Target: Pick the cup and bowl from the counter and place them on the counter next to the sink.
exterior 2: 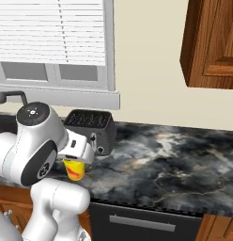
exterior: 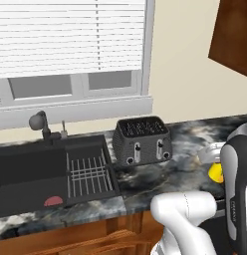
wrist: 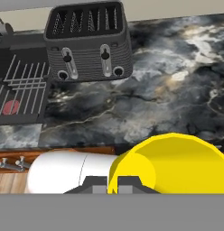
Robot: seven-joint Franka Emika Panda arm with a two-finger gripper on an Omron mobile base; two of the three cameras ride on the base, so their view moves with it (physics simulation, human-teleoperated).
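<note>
My gripper [exterior 2: 73, 162] is shut on the yellow cup [exterior 2: 74, 169], which hangs mouth-up with a red-orange mark on its side. It hovers above the front edge of the dark marbled counter [exterior 2: 160, 160], right of the toaster. In the left base view the cup [exterior: 215, 173] peeks out beside my arm, under the gripper [exterior: 213, 166]. The hand view has the cup [wrist: 177, 162] large at the bottom right, against the fingertips [wrist: 96, 186]. The black sink [exterior: 31, 174] lies far left. The bowl is out of view.
A black ribbed toaster [exterior: 142, 140] stands between the sink and the cup. A wire rack [exterior: 89, 175] sits in the sink's right part, and a red rounded thing [exterior: 53, 201] lies beside it. The faucet [exterior: 41, 122] rises behind the basin. A wooden wall cabinet [exterior 2: 210, 44] hangs upper right.
</note>
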